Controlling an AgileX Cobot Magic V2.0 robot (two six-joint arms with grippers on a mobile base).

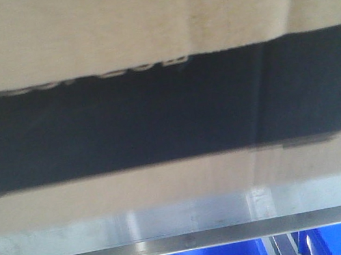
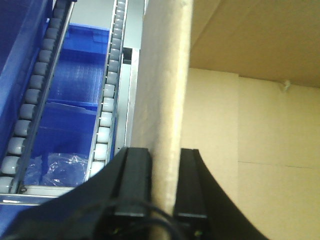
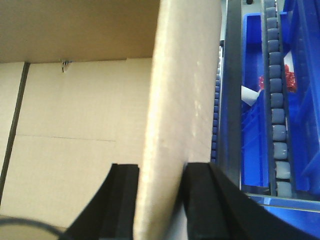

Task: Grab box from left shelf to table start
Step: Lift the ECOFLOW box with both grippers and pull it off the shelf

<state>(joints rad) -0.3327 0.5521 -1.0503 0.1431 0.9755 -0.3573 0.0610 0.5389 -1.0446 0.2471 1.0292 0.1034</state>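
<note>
Brown corrugated cardboard box (image 1: 138,21) with a black printed panel fills the upper frame above the silver steel shelf rail (image 1: 188,227); the left gripper (image 2: 164,160) and right gripper (image 3: 161,172) each pinch a box wall.

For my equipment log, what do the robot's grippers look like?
Both the left gripper and right gripper are matte black, with flat square tips flaring into curved bodies. A thin black cable crosses the left one's base.
</note>
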